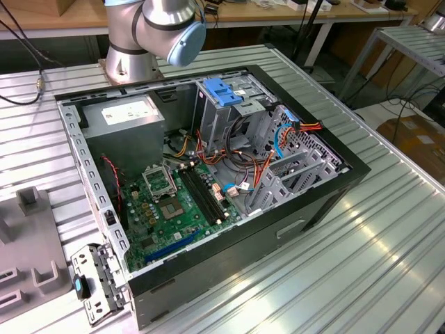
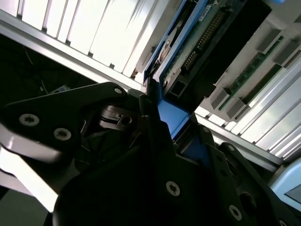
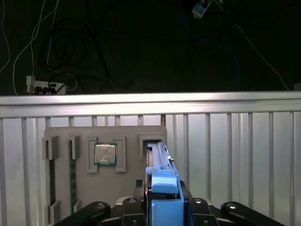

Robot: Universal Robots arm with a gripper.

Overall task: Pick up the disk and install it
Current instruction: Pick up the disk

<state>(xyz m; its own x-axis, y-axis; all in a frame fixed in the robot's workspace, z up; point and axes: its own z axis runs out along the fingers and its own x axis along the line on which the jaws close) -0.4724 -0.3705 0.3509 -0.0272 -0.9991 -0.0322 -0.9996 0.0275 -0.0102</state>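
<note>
In both wrist views the disk [image 3: 160,162] stands on edge between my black fingers, blue side rail [image 3: 164,188] facing the camera. My gripper [image 3: 163,205] is shut on it. The second wrist view shows the disk's green circuit board and connector end [image 2: 197,42], with its blue rail clamped in the gripper [image 2: 173,126]. The disk's far end sits at a slot in the grey parts tray [image 3: 61,188]; whether it is lifted clear I cannot tell. In the exterior view, the open computer case [image 1: 334,191] lies on the table, with a blue-tabbed drive cage [image 1: 221,90] at its far end.
The grey tray also holds a processor chip [image 3: 106,154] and a green memory stick [image 3: 71,174]. A grey power supply box [image 1: 128,115] and the motherboard [image 1: 174,209] sit inside the case. The arm's base [image 1: 132,56] stands behind the case. The ribbed metal table [image 1: 375,264] stretches to the exterior view's right.
</note>
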